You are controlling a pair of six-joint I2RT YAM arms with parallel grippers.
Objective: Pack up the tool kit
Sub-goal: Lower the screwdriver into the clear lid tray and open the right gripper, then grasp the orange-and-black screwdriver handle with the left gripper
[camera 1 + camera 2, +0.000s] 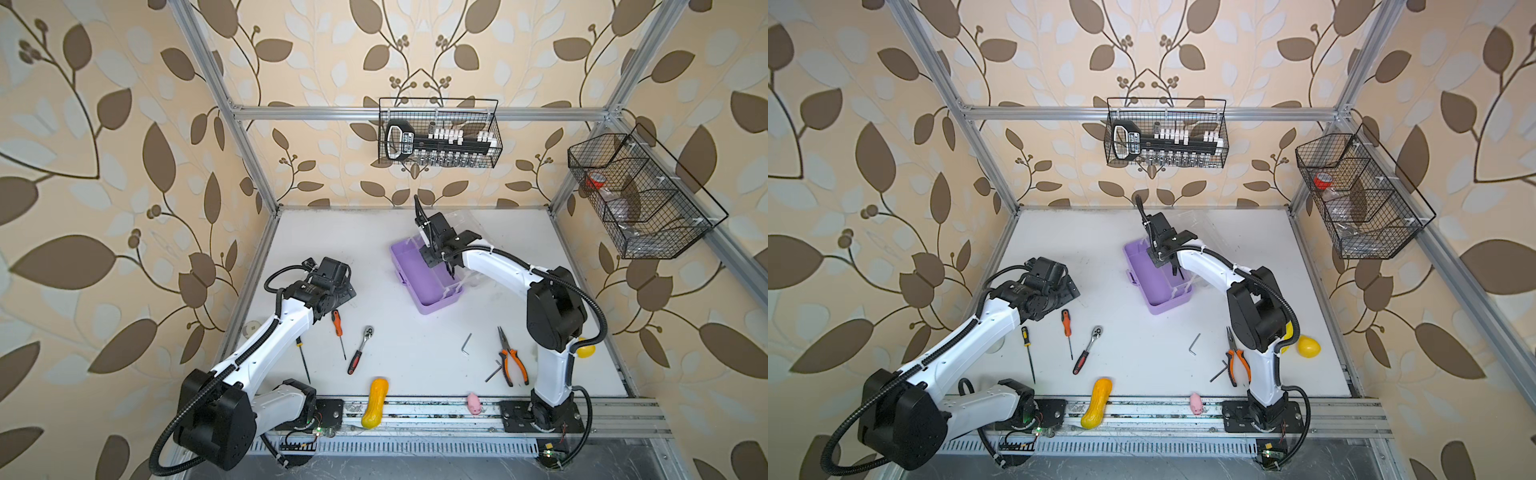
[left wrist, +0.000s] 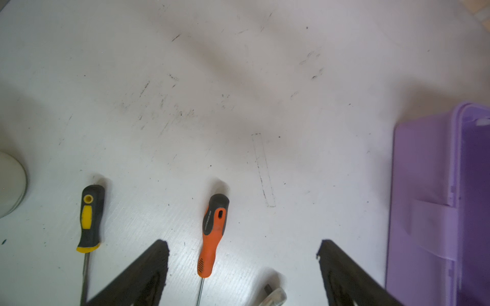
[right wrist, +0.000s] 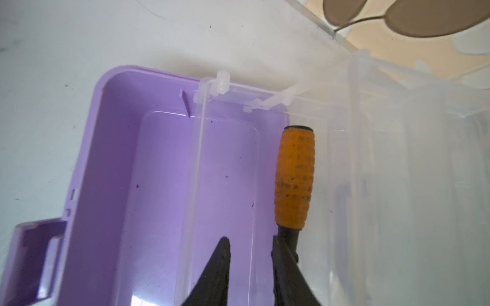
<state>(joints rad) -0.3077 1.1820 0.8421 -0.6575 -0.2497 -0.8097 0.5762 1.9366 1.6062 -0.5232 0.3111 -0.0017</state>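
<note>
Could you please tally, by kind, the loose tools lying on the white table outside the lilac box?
Screwdrivers: 2
Ratchet wrench: 1
Hex keys: 2
Pliers: 1
Total: 6 tools outside the lilac box

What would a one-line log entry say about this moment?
left claw: open, near orange screwdriver | right claw: open, over open purple box | orange-handled tool: lying beside right claw
</note>
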